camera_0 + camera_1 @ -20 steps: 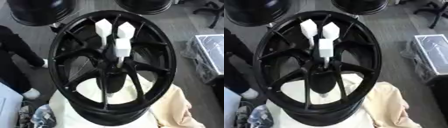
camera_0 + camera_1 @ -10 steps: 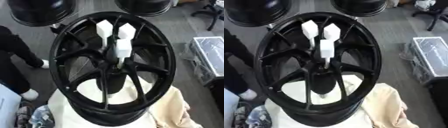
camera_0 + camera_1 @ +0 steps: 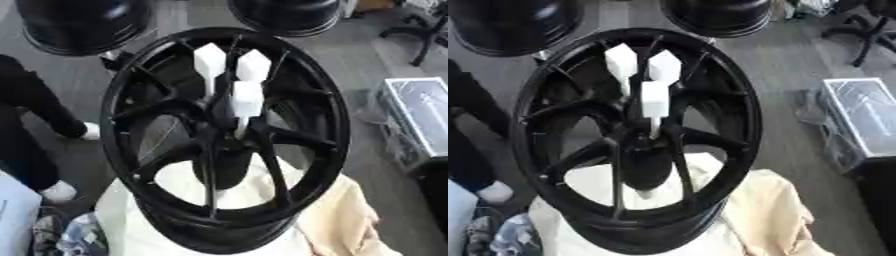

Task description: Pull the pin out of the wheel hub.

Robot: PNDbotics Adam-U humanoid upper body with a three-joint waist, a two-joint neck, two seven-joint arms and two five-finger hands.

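Note:
A large black spoked wheel hub [image 3: 131, 150] lies face up in the middle of both eye views, resting on pale cloth. Three white pins with blocky heads stand in its centre. The nearest pin [image 3: 246, 100] rises from the hub's middle, with one pin [image 3: 209, 62] behind it to the left and another pin [image 3: 253, 66] behind it to the right. Neither of my hands shows in any view.
Cream and white cloth [image 3: 337, 215] covers the support under the hub. Two more black wheels [image 3: 83, 22] [image 3: 289, 15] lie on the grey floor behind. A clear plastic box [image 3: 420, 117] sits at the right. A person's dark-clad legs [image 3: 26, 125] stand at the left.
The whole picture has shifted a little, so the camera has moved. The hub and its three pins stand as before.

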